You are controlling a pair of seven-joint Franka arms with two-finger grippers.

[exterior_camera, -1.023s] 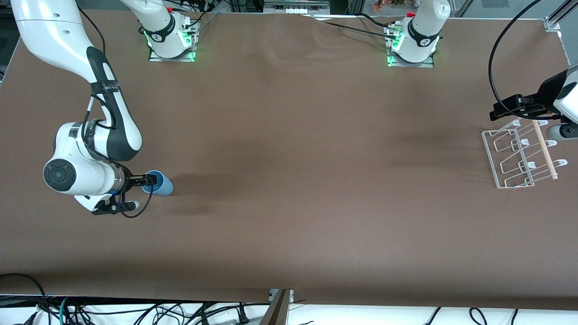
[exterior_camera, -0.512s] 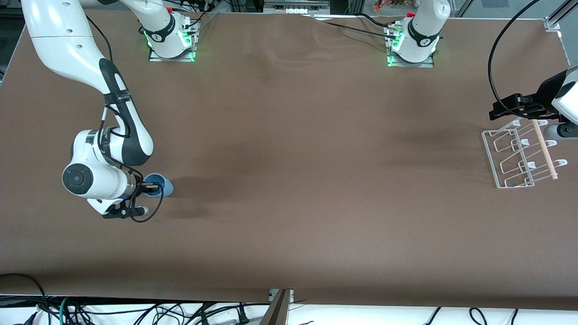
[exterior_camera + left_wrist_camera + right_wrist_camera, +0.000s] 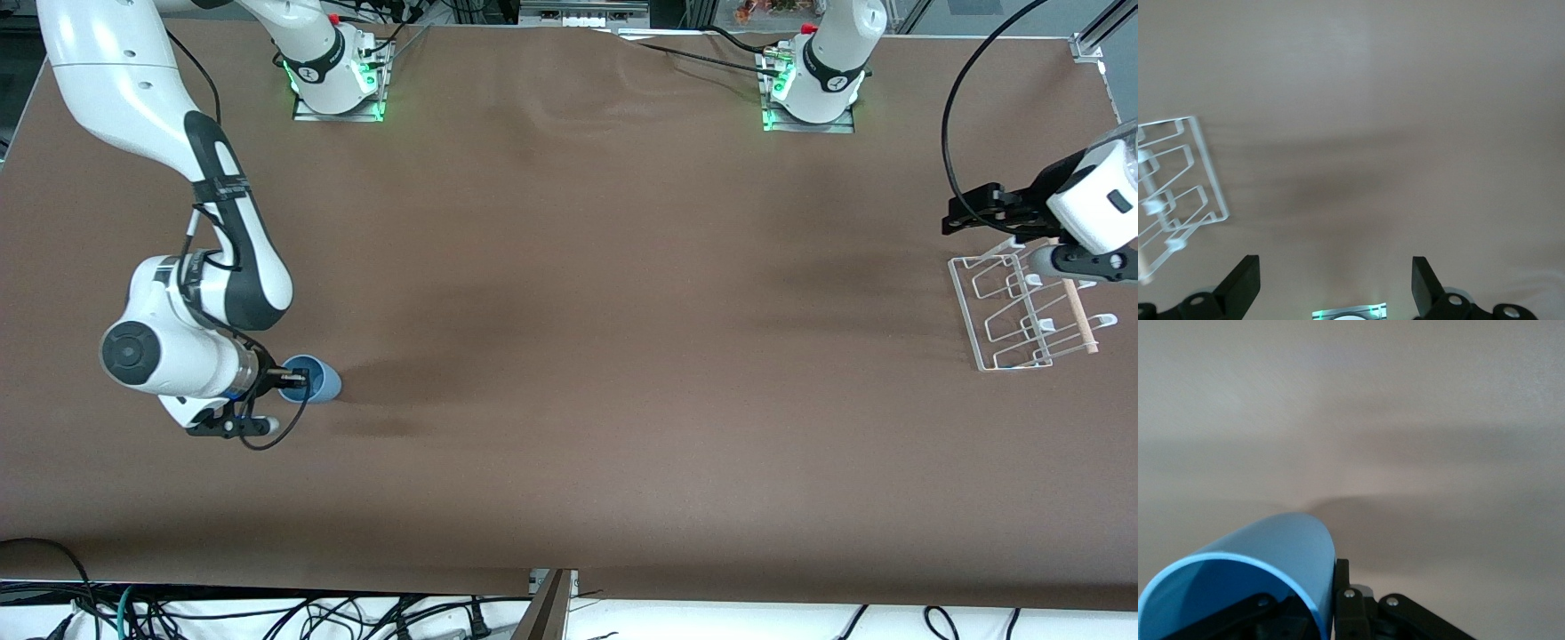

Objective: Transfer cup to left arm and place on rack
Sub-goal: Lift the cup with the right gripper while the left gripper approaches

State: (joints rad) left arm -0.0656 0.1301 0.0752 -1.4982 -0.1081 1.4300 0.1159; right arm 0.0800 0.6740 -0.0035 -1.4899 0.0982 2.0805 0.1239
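The light-blue cup (image 3: 318, 381) is at the right arm's end of the table, tipped on its side with its mouth toward my right gripper (image 3: 300, 380). The right gripper is shut on the cup's rim wall. In the right wrist view, one finger is inside the cup (image 3: 1265, 560) and one is outside, with the gripper (image 3: 1308, 613) pinching the wall. The white wire rack (image 3: 1013, 311) with its wooden rod (image 3: 1076, 311) stands at the left arm's end. My left gripper (image 3: 965, 209) is open and empty in the air by the rack. The rack (image 3: 1178, 193) also shows in the left wrist view beside the left gripper (image 3: 1335, 283).
The brown table (image 3: 578, 311) is bare between the cup and the rack. The two arm bases (image 3: 338, 76) stand at the table's edge farthest from the front camera. Cables hang below the nearest edge.
The right arm has shifted a little and carried the cup slightly nearer to the front camera. The left gripper has moved a little toward the table's middle.
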